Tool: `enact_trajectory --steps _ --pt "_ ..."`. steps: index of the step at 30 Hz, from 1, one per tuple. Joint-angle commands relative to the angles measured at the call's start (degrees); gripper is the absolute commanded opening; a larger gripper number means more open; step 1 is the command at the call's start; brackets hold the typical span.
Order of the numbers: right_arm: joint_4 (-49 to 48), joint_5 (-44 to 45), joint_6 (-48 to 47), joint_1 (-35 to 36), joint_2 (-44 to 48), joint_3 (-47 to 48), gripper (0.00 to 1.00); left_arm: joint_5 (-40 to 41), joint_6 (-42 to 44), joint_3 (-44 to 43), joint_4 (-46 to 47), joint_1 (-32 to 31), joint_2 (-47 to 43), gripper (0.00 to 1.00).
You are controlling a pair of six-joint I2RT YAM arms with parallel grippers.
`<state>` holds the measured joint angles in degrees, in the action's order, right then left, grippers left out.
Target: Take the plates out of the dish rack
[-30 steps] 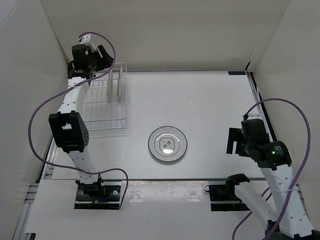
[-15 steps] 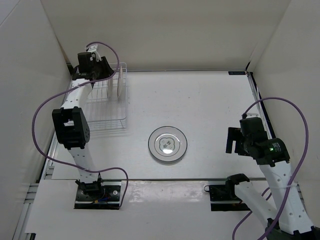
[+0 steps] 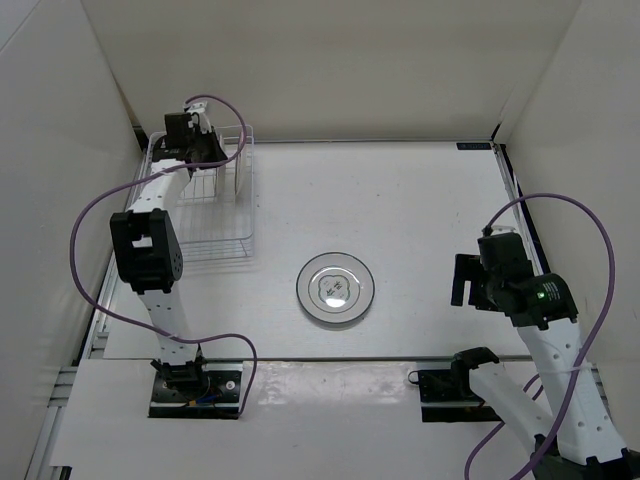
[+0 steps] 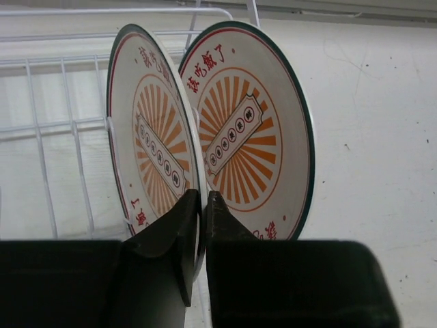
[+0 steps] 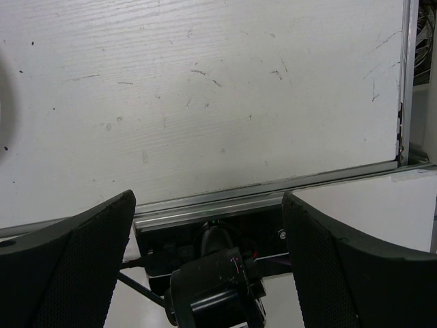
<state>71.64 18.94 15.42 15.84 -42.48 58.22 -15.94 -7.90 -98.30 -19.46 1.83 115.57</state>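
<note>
Low in the left wrist view, the left claw (image 4: 203,205) clamps one plate (image 4: 153,143) by its rim; lift straight, sparing its neighbour (image 4: 252,130) and the rack (image 4: 51,126). Right claw (image 5: 208,205) gapes.

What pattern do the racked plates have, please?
The plates show an orange sunburst, red lettering and a green rim; left wrist view.
</note>
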Motion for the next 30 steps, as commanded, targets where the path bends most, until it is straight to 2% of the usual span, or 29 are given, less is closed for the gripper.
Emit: enact_trajectory --steps 1,5,9,17,22,26,28,29,30 --pt "-1.15 -0.13 -0.04 0.07 -0.23 -0.12 0.89 -1.02 2.18 -1.8 -1.36 -0.24 -1.84 0.17" --pt "-1.41 -0.39 -0.21 0.16 -0.5 -0.12 0.89 -0.58 3.33 -2.07 -1.54 -0.16 -4.47 0.06" --pt "-1.24 -0.57 -0.48 0.07 -0.94 -0.12 0.89 -0.49 5.0 -4.0 -2.16 -0.15 -7.45 0.01" --pt "-1.41 -0.57 -0.48 0.16 -0.5 -0.21 0.89 0.65 7.2 -4.18 -0.85 -0.15 -16.68 0.0" --pt "-1.41 0.83 -0.04 0.07 -0.85 -0.12 0.89 -1.8 5.36 -1.37 -0.66 -0.16 -25.82 0.0" --pt "-0.97 1.89 0.66 -0.01 -1.12 -0.12 0.89 -5.67 5.17 3.46 -4.08 -1.3 -36.43 0.0" --pt "-1.06 1.98 0.84 0.07 -0.68 -0.12 0.89 -6.03 10.16 6.45 -8.47 -7.51 -40.74 0.0" --pt "-1.06 1.89 0.75 -0.1 -0.5 -0.12 0.89 -1.94 11.67 9.15 -8.92 -11.8 -44.08 0.0" --pt "-1.23 1.8 0.66 0.16 -0.15 -0.29 0.89 -1.11 14.99 13.1 -8.4 -14.19 -47.77 0.0"
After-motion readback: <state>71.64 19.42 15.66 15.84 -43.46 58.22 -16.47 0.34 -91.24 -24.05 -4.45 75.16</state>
